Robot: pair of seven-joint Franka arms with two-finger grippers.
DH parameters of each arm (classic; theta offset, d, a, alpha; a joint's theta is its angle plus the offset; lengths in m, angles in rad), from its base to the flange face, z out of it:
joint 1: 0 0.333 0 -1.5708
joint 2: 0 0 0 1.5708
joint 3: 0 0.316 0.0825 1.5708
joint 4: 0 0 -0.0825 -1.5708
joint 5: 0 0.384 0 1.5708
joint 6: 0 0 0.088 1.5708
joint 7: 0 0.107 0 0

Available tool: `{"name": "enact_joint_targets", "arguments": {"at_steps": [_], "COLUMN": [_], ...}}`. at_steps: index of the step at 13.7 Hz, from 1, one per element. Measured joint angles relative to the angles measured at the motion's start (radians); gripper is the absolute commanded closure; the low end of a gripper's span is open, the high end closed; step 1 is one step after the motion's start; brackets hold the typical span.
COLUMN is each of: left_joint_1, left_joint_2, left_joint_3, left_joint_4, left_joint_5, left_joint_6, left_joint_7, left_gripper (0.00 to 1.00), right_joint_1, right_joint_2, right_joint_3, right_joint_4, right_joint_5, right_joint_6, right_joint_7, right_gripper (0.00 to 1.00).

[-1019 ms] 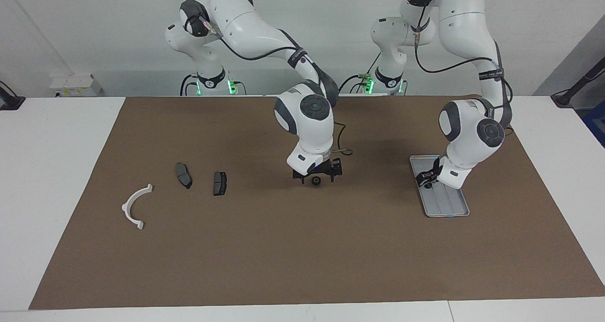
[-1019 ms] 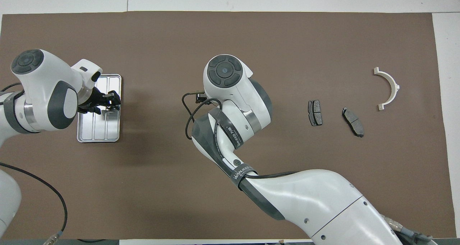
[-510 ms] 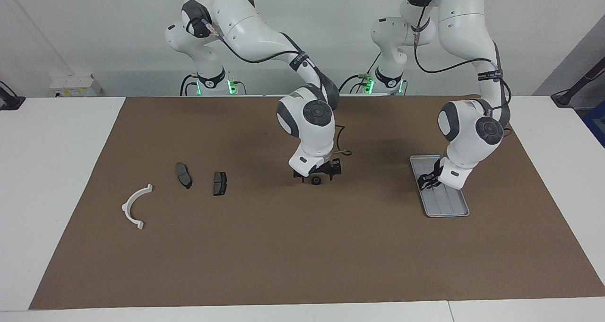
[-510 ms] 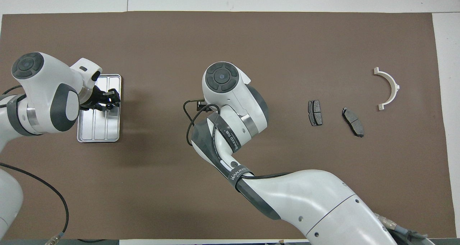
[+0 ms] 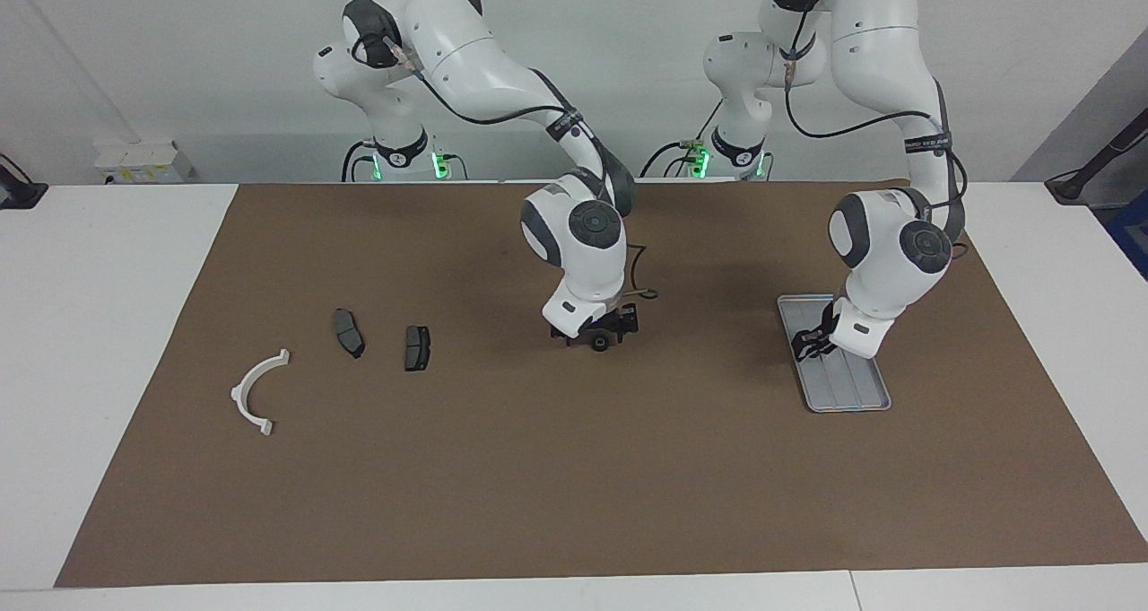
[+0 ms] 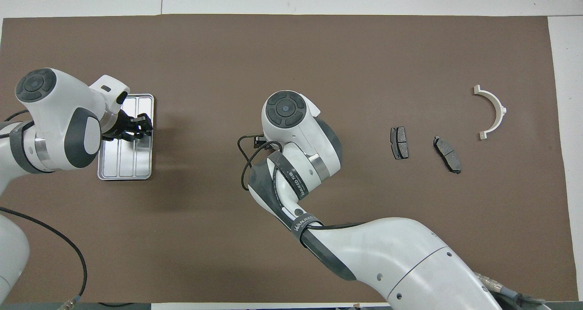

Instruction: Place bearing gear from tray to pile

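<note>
A brown mat [image 5: 574, 467] covers most of a white table [image 5: 99, 324], with a pale wall behind the two robot bases.

One small dark bearing gear [image 5: 599, 343] sits at the middle of the mat, directly under the right gripper [image 5: 595, 331]. The gripper is down around it, its fingers wide open, not yet clamping the gear. In the overhead view the arm's white wrist covers both gripper and gear.

From that gripper, toward the right arm's end of the table, lies the pile: three parts in all. Two dark plates come first, one [image 5: 416, 347] [image 6: 399, 142] nearer the gripper and a second [image 5: 348, 332] [image 6: 447, 154] just past it, the two lying apart. One white half-ring bracket [image 5: 256, 392] [image 6: 491, 112] lies past them again, a little farther from the robots, touching neither plate.

Toward the left arm's end, well apart from the gear, is one silver tray [image 5: 856, 396] [image 6: 113, 166] with lengthwise ridges. The left gripper [image 5: 812, 342] [image 6: 135, 129] hangs low over the half of the tray nearer the robots in the facing view; its fingers look slightly parted and hold nothing visible.
</note>
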Motion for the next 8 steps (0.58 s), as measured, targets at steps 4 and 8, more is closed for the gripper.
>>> {"name": "enact_joint_targets", "arguments": {"at_steps": [4, 8], "left_joint_1": [0.000, 0.000], "left_joint_2": [-0.006, -0.011], "left_joint_3": [-0.002, -0.002], "left_joint_4": [-0.004, -0.008], "left_joint_5": [0.000, 0.000], "left_joint_6": [0.000, 0.000], "left_joint_7": [0.000, 0.000], "left_gripper": [0.64, 1.00], "right_joint_1": [0.011, 0.017], "right_joint_2": [-0.007, -0.007], "right_joint_3": [0.015, 0.016], "right_joint_4": [-0.005, -0.015], "right_joint_5": [0.028, 0.029], "right_joint_6": [0.024, 0.052], "right_joint_7": [0.000, 0.000], "right_gripper": [0.02, 0.02]}}
